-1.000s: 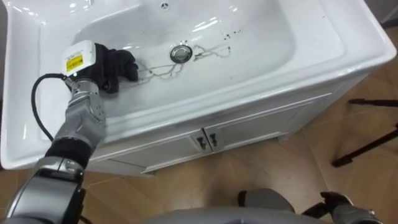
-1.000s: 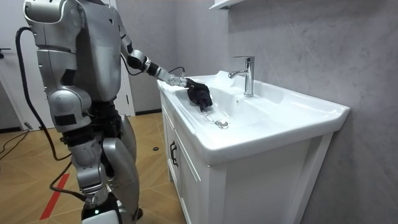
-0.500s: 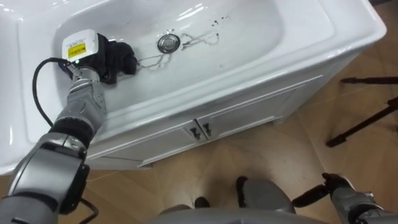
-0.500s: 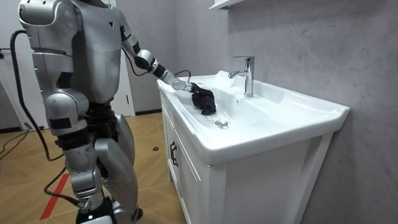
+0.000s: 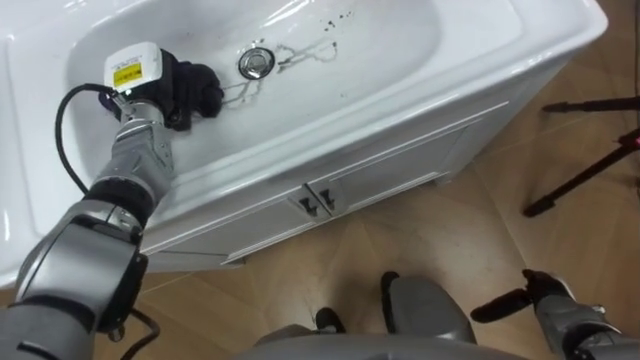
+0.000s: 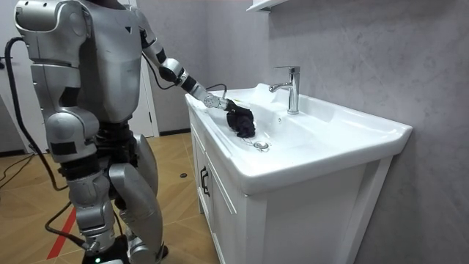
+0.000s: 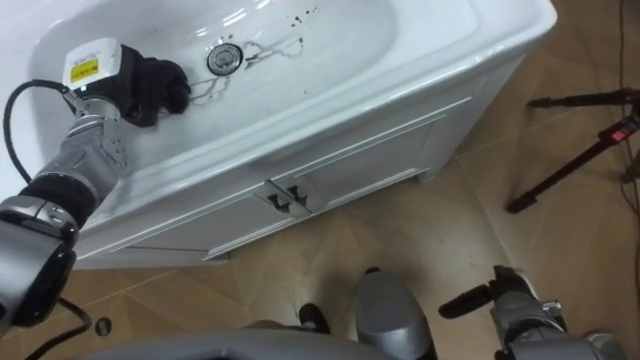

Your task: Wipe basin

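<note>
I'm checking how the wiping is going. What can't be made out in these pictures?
Left hand, its hold on the dark cloth: in the eye views they merge into one dark mass.
Right arm: cut by the eye views' lower edge.
Dark marks by the drain: too small to tell dirt from scratches; in the room view they are too far off to make out.
</note>
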You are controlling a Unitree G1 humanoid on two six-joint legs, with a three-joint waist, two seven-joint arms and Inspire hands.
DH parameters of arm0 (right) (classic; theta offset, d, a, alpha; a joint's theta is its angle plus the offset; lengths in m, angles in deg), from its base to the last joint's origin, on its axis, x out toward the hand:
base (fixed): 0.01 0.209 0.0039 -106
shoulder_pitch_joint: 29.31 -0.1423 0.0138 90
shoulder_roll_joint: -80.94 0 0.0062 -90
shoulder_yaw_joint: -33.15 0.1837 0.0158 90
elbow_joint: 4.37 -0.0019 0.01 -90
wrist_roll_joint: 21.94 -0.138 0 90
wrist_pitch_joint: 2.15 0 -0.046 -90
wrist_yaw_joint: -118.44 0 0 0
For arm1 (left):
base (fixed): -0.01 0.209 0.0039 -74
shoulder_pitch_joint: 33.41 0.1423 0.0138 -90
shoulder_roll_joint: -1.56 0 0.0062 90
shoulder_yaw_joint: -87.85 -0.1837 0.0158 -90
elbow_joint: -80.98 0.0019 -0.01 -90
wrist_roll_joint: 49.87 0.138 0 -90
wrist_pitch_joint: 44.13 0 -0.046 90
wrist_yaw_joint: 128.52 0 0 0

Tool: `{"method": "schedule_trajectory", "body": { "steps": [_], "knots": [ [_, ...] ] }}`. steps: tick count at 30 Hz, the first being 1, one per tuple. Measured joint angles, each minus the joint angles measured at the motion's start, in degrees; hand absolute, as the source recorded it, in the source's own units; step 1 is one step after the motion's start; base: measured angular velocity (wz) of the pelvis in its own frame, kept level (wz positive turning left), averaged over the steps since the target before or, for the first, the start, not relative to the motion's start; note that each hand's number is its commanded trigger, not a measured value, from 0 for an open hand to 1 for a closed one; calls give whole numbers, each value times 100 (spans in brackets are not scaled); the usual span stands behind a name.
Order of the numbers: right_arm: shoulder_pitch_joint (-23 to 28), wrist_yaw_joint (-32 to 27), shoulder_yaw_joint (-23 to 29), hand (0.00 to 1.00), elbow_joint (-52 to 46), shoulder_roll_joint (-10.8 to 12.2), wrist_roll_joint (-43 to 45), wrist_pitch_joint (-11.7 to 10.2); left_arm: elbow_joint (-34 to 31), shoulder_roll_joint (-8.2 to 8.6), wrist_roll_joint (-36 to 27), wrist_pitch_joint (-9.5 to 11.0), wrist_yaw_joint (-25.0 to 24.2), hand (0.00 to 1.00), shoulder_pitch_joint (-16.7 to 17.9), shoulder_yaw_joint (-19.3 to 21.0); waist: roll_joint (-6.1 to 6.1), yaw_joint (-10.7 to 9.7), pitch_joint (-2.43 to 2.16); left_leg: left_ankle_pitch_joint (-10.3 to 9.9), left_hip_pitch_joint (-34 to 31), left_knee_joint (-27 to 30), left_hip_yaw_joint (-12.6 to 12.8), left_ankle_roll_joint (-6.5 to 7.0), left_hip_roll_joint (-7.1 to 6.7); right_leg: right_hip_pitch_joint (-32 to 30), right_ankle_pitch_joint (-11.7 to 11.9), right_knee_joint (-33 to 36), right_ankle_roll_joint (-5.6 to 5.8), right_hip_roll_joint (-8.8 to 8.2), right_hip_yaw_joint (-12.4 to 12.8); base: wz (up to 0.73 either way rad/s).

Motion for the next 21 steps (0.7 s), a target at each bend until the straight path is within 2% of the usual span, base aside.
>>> {"method": "schedule_trajectory", "body": {
  "steps": [7, 12, 17, 21],
  "knots": [
    [-24, 11, -18, 0, -36, -12, 9, 1, -13, 46, -216, -23, -107, 100, -64, -104, 6, -99, -1, 11, -50, 10, 152, 18, -15, -149, -7, 116, 13, -6, 144, -7],
    [-20, -25, -234, 0, -19, -7, 42, 58, 18, 364, -997, -12, -106, 100, -247, -105, 4, -156, 7, 17, -97, 48, 206, 28, -22, -239, -15, 212, 24, -34, 161, -3],
    [-77, -9, -226, 0, -25, -14, 44, 67, 43, 445, -1540, -5, -158, 100, -296, -81, -33, -168, 39, 17, -109, 96, 399, 28, -20, -335, -20, 288, 30, -23, 279, -11],
    [-88, 103, -278, 0, -21, -7, 10, 78, 63, 543, -2231, 18, -286, 100, -364, -6, -47, -220, 49, 17, -109, 122, 460, 29, -29, -358, -31, 327, 35, -38, 261, 1]
  ]
}}
